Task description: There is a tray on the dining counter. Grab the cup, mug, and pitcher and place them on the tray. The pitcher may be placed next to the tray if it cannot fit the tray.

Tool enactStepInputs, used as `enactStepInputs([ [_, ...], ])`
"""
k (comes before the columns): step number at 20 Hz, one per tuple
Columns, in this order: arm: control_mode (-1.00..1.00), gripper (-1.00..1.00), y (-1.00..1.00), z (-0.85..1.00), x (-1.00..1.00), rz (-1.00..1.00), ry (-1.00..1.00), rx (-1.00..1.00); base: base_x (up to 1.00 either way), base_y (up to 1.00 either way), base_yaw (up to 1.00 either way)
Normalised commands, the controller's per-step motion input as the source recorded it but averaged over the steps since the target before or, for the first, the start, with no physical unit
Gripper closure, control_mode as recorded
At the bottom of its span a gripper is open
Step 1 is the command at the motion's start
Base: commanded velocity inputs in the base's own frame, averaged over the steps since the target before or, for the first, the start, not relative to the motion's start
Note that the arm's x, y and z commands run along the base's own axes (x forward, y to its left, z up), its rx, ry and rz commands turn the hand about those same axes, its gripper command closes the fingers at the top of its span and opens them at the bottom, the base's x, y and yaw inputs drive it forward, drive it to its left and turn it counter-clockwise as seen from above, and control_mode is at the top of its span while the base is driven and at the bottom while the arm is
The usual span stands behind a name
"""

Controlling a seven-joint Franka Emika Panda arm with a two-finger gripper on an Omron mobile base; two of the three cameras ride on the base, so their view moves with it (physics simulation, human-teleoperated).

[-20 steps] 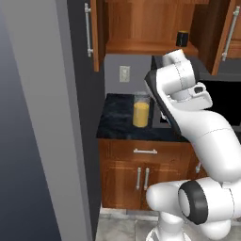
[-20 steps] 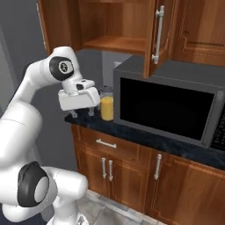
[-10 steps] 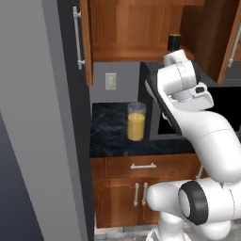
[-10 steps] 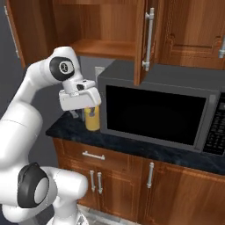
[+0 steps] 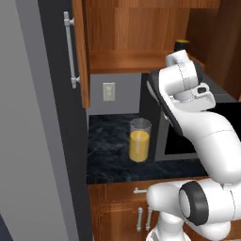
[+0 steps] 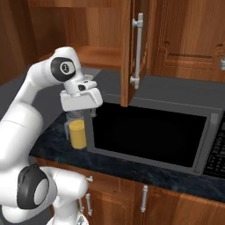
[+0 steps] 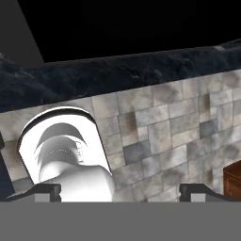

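Pitcher point(image 5: 140, 146) stands on black counter point(image 5: 108, 155) beside microwave point(image 6: 149, 136); hand view shows gripper point(image 7: 120, 190) spread, holding nothing

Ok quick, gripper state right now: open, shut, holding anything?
Gripper: open, jaws spread wide, holding nothing. The pitcher stands free on the counter.
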Motion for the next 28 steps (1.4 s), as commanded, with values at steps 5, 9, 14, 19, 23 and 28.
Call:
enactStepInputs([
  [5, 1.0, -1.0, 0.0, 0.0, 0.0, 0.0, 0.0, 0.0, 0.37, 0.18, 0.0],
  [9, -1.0, -1.0, 0.07, 0.26, 0.08, -0.01, -0.23, 0.16, 0.0, 0.0, 0.0],
  [14, -1.0, -1.0, 0.04, 0.54, 0.0, -0.05, -0.43, 0.1, 0.0, 0.0, 0.0],
  [19, -1.0, -1.0, 0.03, 0.51, 0.21, -0.09, -0.45, 0.05, 0.0, 0.0, 0.0],
  [23, -1.0, -1.0, 0.05, 0.43, 0.44, -0.13, -0.36, -0.01, 0.0, 0.0, 0.0],
  [28, -1.0, -1.0, 0.0, 0.42, 0.61, -0.14, -0.17, -0.1, 0.0, 0.0, 0.0],
])
